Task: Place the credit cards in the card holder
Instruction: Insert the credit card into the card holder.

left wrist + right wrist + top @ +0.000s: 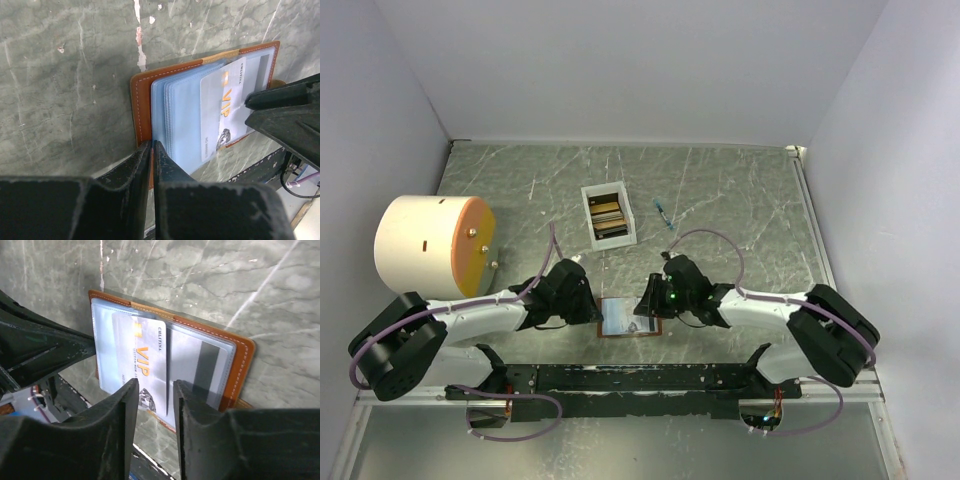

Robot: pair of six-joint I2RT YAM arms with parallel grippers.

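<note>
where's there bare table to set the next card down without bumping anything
Bare table on the far right, between the small blue item and the right wall; also between the cylinder and the white box. Crowded at the near middle, where the left gripper and right gripper meet at the card holder.

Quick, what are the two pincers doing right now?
Left pincer: closed on the edge of the card holder.
Right pincer: open, above the VIP card.
</note>
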